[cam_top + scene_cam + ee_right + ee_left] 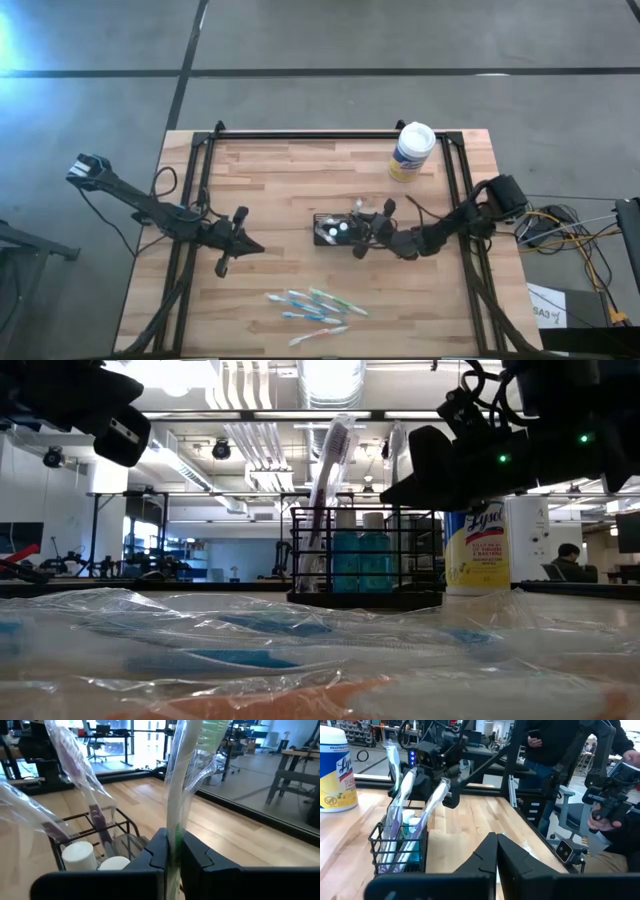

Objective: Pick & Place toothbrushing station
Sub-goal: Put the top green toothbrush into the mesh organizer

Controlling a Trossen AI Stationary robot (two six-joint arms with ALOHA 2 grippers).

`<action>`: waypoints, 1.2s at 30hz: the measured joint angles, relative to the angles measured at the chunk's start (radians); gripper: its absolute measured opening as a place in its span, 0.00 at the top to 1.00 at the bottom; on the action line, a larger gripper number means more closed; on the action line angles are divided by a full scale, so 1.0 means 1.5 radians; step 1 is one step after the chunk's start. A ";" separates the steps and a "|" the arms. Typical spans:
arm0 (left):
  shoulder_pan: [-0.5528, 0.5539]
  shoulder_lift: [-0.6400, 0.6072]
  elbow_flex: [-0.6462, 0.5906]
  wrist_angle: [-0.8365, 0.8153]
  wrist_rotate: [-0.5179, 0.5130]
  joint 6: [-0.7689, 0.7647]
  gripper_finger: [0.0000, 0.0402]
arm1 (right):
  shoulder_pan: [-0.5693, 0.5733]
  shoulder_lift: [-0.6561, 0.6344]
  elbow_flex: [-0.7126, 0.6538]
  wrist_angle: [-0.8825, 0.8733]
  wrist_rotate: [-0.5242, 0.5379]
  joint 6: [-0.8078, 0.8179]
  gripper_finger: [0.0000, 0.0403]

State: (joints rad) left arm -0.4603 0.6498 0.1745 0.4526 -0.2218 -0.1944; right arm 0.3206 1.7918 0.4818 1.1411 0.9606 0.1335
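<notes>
Across the pale wood-plank table (pixel 290 190), framed by a black metal rail along its far edge and sides, sits on a grey concrete floor crossed by dark seams. Beyond the table the low view shows a workshop room with ceiling ducts, bright lights and benches; a person (pixel 568 563) sits in the distance, and in the left wrist view a person's hand (pixel 605 817) holds a controller near the table's right side.

One toothbrushing station (pixel 340 229), a black wire holder carrying wrapped toothbrushes and small bottles, stands near the middle of the table, toward the right. One white-lidded wipes canister (pixel 411 151) stands near the far right corner. About five wrapped toothbrushes (pixel 315 305) lie loose by the near edge.

Two arms work here. The right gripper (pixel 172 851), just beside the station, pinches one wrapped green toothbrush (pixel 186 785) upright between its fingers. The left gripper (pixel 497 851), over the left half of the table, has its fingers pressed together on nothing.
</notes>
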 joint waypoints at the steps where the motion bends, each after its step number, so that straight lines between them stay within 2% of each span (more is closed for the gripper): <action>1: 0.000 0.000 0.000 0.000 0.000 0.002 0.97 | 0.000 0.003 0.000 0.003 0.005 0.000 0.95; 7: 0.000 0.003 0.000 0.000 -0.004 0.005 0.94 | 0.000 -0.006 0.000 -0.005 0.003 -0.007 0.88; 13: 0.000 0.006 0.000 0.000 -0.005 -0.008 0.95 | 0.001 -0.026 -0.001 -0.037 -0.031 -0.002 0.80; 17: 0.000 0.006 0.000 -0.010 -0.005 -0.010 0.95 | 0.001 -0.043 -0.001 -0.068 -0.034 0.030 0.74; 24: 0.000 0.006 0.000 -0.018 -0.005 0.004 0.94 | 0.006 -0.079 -0.001 -0.077 -0.035 0.011 0.62; 31: 0.000 0.012 0.000 -0.016 -0.028 0.008 0.95 | 0.010 -0.119 -0.001 -0.082 -0.035 -0.024 0.58; 36: 0.000 0.025 -0.041 0.050 -0.035 -0.012 0.94 | 0.013 -0.147 -0.001 -0.126 -0.035 -0.032 0.58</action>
State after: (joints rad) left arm -0.4603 0.6878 0.1131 0.5281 -0.2749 -0.2128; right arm 0.3407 1.5715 0.4801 0.9520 0.9081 0.0853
